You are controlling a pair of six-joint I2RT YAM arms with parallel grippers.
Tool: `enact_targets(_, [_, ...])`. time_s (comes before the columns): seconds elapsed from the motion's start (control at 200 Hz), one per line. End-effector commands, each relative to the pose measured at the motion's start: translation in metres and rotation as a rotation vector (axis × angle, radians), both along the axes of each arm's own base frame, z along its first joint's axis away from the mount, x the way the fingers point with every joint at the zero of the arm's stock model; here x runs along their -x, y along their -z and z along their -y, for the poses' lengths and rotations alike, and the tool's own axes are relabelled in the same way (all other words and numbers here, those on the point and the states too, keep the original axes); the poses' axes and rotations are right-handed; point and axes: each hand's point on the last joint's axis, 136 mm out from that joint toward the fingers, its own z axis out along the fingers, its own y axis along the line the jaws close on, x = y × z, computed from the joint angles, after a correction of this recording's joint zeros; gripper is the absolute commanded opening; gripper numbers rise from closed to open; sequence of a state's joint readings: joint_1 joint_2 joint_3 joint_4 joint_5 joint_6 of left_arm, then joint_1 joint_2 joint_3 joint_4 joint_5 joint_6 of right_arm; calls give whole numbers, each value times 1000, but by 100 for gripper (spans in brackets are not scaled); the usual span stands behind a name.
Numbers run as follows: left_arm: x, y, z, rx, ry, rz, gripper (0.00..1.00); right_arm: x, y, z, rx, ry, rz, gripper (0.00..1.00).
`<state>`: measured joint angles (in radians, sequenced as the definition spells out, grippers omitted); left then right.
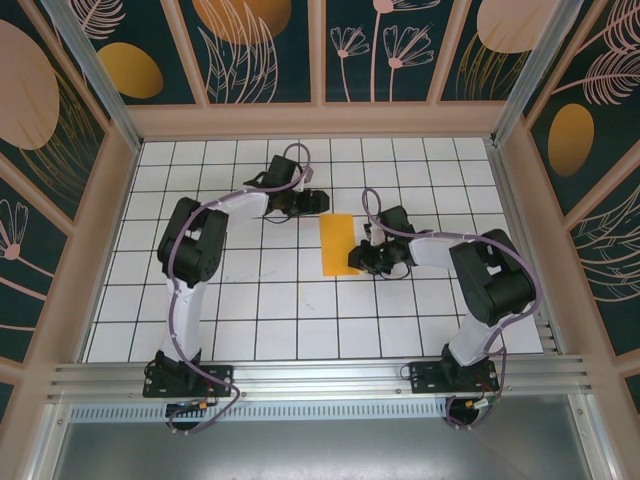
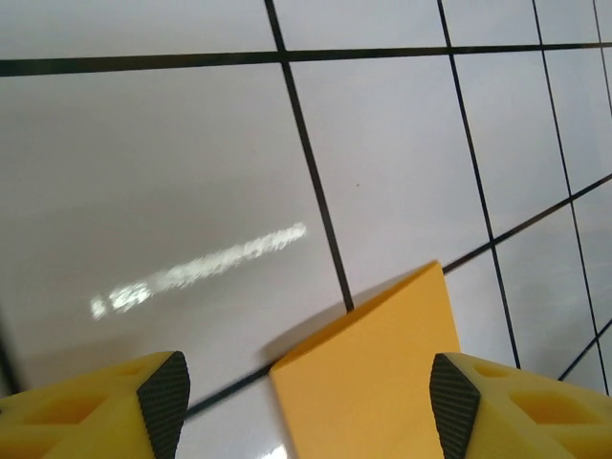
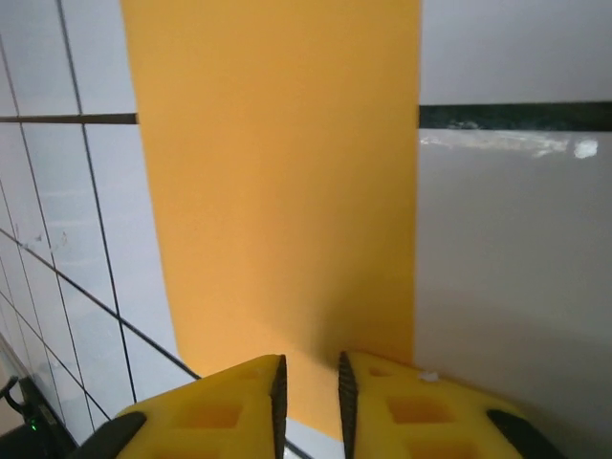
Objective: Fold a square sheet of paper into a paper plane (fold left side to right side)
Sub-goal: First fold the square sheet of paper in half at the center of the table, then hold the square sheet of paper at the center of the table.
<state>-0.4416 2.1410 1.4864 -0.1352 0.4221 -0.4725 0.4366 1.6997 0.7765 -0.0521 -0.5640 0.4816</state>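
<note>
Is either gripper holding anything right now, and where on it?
Nothing looks held. The paper lies on the table; the left gripper hangs open by its corner, and the right gripper is slightly open over one edge.

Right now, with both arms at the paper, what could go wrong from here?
1. The right gripper sits at the near end of the sheet, jaws barely apart; pulling back could drag or lift the sheet.
2. From the left wrist, a shadow beside the sheet's corner suggests it isn't lying flat, so the fold may spring open.
3. The left gripper, jaws open, straddles that corner; coming down could crumple it.
</note>
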Motion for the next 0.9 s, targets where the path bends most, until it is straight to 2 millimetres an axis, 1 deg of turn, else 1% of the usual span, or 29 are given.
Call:
enact_targets(0.0, [3, -51, -16, 14, -27, 110, 69, -11, -28, 8, -3, 19, 91, 32])
enact_targets(0.08, [25, -62, -15, 80, -9, 103, 67, -20, -43, 16, -21, 42, 133, 38])
enact_targets(0.095, [32, -59, -14, 89, -3, 89, 66, -22, -45, 17, -22, 46, 138, 39])
enact_targets(0.14, [46, -60, -10, 120, 16, 73, 65, -27, -49, 23, -19, 60, 151, 41])
enact_targets(0.25, [82, -52, 8, 155, 82, 16, 64, -37, -52, 34, -21, 100, 164, 42])
enact_targets(0.345, [102, -41, 27, 167, 128, -25, 64, -41, -50, 36, -23, 115, 158, 43])
enact_targets(0.42, [109, -30, 38, 162, 149, -53, 64, -43, -46, 35, -20, 115, 144, 43])
enact_targets(0.556, [111, -10, 47, 145, 164, -94, 63, -42, -39, 35, -13, 119, 116, 44])
enact_targets(0.681, [109, 3, 45, 107, 160, -109, 63, -41, -34, 38, 5, 125, 105, 44])
enact_targets(0.896, [114, 22, 40, 66, 167, -141, 63, -39, -26, 41, 38, 118, 78, 44])
